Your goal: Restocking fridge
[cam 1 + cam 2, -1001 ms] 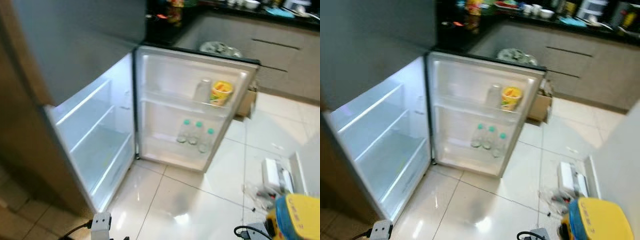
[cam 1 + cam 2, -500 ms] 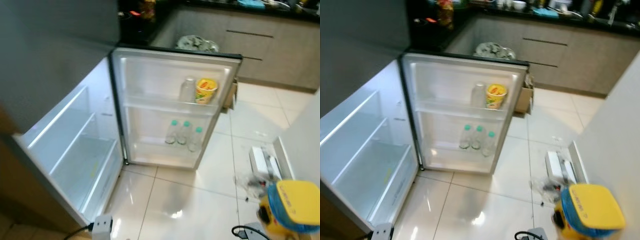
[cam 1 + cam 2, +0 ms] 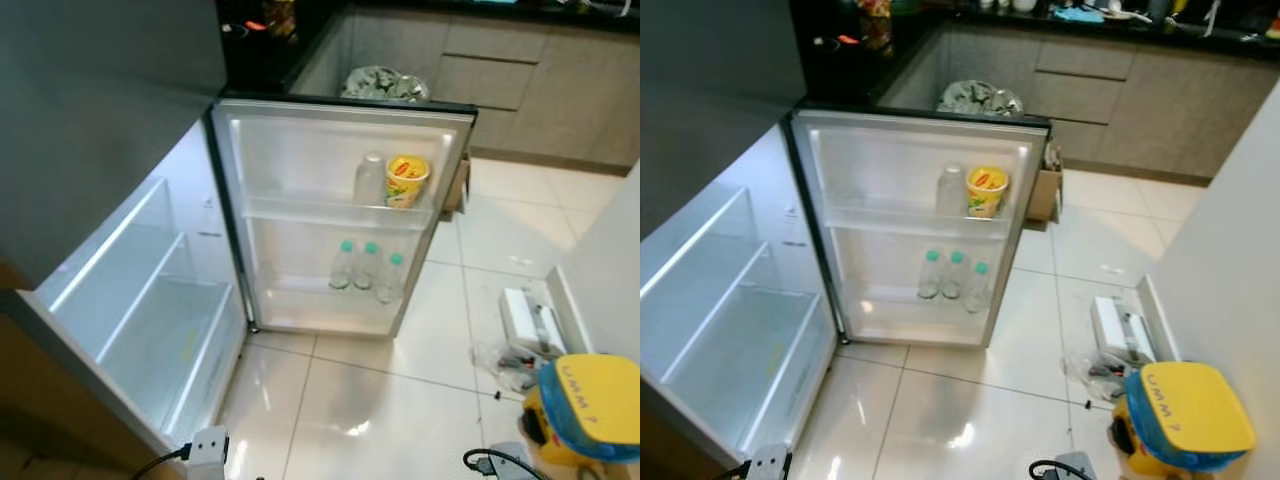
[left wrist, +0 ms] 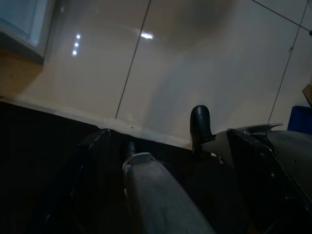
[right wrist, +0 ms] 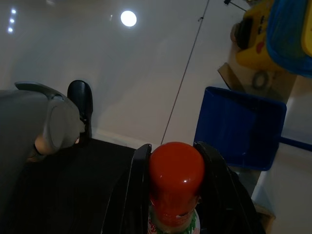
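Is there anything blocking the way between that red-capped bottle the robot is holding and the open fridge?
Nothing visible does. The right gripper holds the red-capped bottle over bare floor tiles, and the fridge door stands wide open, with its shelves exposed.

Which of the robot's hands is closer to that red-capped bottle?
Right. The right gripper has its fingers on either side of the red-capped bottle, holding it. The left gripper hangs over the floor tiles, without the bottle.
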Robot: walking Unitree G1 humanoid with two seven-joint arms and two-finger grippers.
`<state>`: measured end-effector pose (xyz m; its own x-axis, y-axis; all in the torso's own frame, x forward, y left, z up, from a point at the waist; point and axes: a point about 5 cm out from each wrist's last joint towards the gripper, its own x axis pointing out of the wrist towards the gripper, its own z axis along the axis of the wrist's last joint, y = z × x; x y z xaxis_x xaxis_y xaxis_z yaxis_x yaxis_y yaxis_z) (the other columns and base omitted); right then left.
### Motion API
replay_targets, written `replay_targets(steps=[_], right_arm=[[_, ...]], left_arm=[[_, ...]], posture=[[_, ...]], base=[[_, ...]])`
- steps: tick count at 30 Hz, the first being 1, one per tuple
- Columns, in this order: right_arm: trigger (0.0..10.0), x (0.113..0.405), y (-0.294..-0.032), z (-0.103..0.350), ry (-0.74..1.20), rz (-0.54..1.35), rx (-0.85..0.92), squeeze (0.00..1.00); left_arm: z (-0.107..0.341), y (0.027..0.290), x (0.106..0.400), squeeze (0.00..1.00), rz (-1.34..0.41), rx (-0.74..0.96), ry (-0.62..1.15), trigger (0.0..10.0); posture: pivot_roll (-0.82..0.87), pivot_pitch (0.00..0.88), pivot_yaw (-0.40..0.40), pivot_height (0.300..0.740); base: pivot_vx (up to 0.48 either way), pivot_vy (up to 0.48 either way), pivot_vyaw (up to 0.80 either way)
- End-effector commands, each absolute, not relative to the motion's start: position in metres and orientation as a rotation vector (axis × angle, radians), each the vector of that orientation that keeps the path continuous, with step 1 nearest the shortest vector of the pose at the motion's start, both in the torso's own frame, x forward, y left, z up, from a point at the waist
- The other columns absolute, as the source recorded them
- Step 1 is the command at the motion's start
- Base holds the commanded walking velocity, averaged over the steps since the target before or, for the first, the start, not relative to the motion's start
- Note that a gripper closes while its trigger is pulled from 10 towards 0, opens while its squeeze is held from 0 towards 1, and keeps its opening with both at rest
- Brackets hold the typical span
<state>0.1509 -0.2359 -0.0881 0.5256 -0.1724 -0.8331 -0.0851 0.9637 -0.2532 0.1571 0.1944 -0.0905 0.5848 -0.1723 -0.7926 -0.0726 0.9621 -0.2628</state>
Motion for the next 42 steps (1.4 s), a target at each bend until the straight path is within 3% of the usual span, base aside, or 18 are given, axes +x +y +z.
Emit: replay_targets(steps=[1, 10, 35, 42], right_arm=[[10.0, 0.1482, -0.2366, -0.0889, 1.026, -0.048, -0.283, 0.00], [10.0, 0.1488, -0.2357, -0.0888, 1.022, -0.046, -0.283, 0.00], [10.0, 0.1549, -0.2379, -0.0856, 0.998, -0.048, -0.288, 0.00], [10.0, 0.1548, -0.2378, -0.0857, 0.997, -0.048, -0.285, 0.00]], left_arm=[[-0.0922, 0.1943, 0.1534, 0.00, -0.063, -0.284, 0.967, 10.0], [-0.0926, 0.1927, 0.1526, 0.00, -0.078, -0.285, 0.971, 10.0], [-0.0928, 0.1899, 0.1523, 0.00, -0.116, -0.268, 0.981, 10.0], [-0.0934, 0.1881, 0.1503, 0.00, -0.127, -0.283, 0.978, 10.0]], posture=[[-0.07, 0.060, -0.026, 0.740], [-0.06, 0.065, -0.025, 0.740], [-0.07, 0.059, -0.024, 0.740], [-0.07, 0.064, -0.027, 0.740]], base=[[0.000, 0.000, 0.00], [0.000, 0.000, 0.00], [0.283, 0.000, 0.00], [0.000, -0.071, 0.00]])
